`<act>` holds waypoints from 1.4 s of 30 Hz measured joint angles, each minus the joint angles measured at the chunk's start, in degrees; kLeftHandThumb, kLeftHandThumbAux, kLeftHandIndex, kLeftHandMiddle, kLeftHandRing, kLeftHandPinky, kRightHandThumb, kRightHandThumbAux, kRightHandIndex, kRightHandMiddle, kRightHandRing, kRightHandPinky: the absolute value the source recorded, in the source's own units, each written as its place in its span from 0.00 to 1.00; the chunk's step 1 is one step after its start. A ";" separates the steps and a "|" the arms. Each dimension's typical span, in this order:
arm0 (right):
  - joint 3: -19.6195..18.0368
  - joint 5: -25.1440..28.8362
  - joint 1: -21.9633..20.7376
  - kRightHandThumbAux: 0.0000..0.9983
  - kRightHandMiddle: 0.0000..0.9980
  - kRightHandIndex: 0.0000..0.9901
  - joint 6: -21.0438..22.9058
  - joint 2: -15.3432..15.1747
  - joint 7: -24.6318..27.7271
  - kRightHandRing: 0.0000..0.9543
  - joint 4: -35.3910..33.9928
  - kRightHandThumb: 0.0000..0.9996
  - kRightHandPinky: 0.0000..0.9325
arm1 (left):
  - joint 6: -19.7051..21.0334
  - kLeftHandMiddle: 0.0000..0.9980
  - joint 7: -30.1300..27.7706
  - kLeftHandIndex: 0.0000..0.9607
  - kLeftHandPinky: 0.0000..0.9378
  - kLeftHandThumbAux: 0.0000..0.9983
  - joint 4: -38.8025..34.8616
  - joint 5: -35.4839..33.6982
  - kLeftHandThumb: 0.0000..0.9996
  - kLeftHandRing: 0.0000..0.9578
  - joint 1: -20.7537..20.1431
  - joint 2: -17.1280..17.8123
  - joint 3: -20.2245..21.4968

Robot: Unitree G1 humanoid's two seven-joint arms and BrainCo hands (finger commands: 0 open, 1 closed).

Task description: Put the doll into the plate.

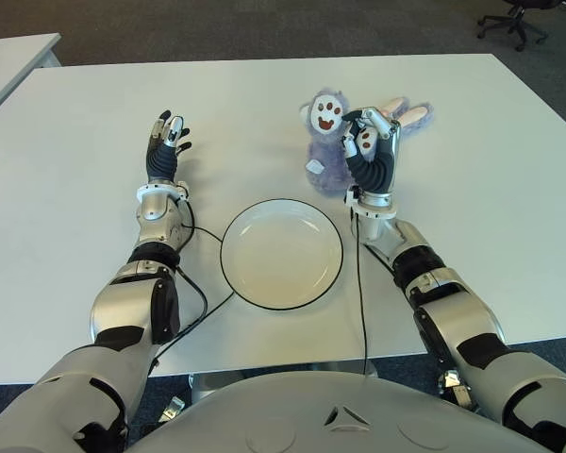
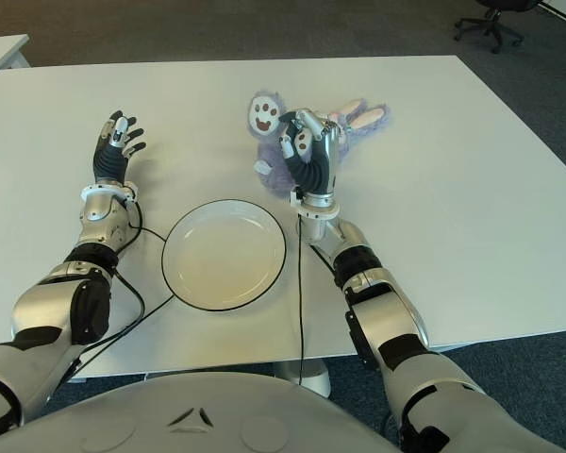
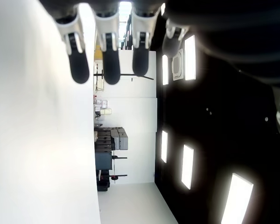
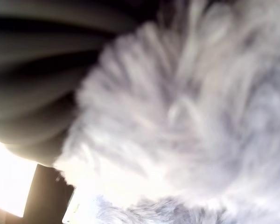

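Right of centre in the left eye view, the right hand (image 1: pixel 370 143) stands upright against the purple plush doll (image 1: pixel 332 142), which lies on the white table (image 1: pixel 472 170) just above the plate (image 1: pixel 281 253). The fingers (image 1: pixel 352 146) of this hand are curled in front of the doll, and in the right wrist view the doll's fur (image 4: pixel 186 107) fills almost the whole picture, pressed close to the palm. I judge that the hand closes on the doll, but whether the grip is already firm I cannot tell.

The doll has a white foot sole at the upper left of its body and its pink-lined ears reaching toward the upper right, so its long axis runs roughly across the frame, from left to right. The hand meets it from the lower side, near the middle of the body.

The plate lies below and slightly left of the doll, near but apart from it. The coming move therefore needs a lift, then a short travel toward the lower left of the frame.

The left hand (image 1: pixel 166 146) shows at the left of the plate, well apart from the doll, fingers straight and holding nothing. The right hand is clearly the nearer one.
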 measured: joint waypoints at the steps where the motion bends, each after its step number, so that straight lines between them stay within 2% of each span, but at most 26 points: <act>1: 0.01 -0.02 0.02 0.71 0.86 0.44 0.16 0.00 0.04 0.91 -0.12 0.72 0.94 | -0.01 0.14 0.00 0.02 0.25 0.37 -0.01 0.00 0.00 0.19 0.00 0.00 0.00; 21: -0.33 -3.32 0.02 0.71 0.85 0.44 5.74 -0.49 -3.10 0.90 -6.18 0.72 0.92 | -0.36 0.16 -0.01 0.04 0.29 0.36 -0.09 0.03 0.00 0.21 -0.05 0.05 -0.01; 30: -0.52 -4.13 0.03 0.71 0.85 0.44 8.12 -0.59 -4.40 0.90 -9.34 0.72 0.92 | -0.36 0.15 -0.01 0.03 0.25 0.35 -0.11 0.07 0.00 0.19 -0.17 0.06 -0.02; 42: -0.65 -4.08 0.13 0.71 0.85 0.44 8.90 -0.81 -4.58 0.90 -11.71 0.72 0.92 | -0.36 0.15 -0.01 0.03 0.26 0.36 -0.11 0.07 0.00 0.19 -0.23 0.06 -0.02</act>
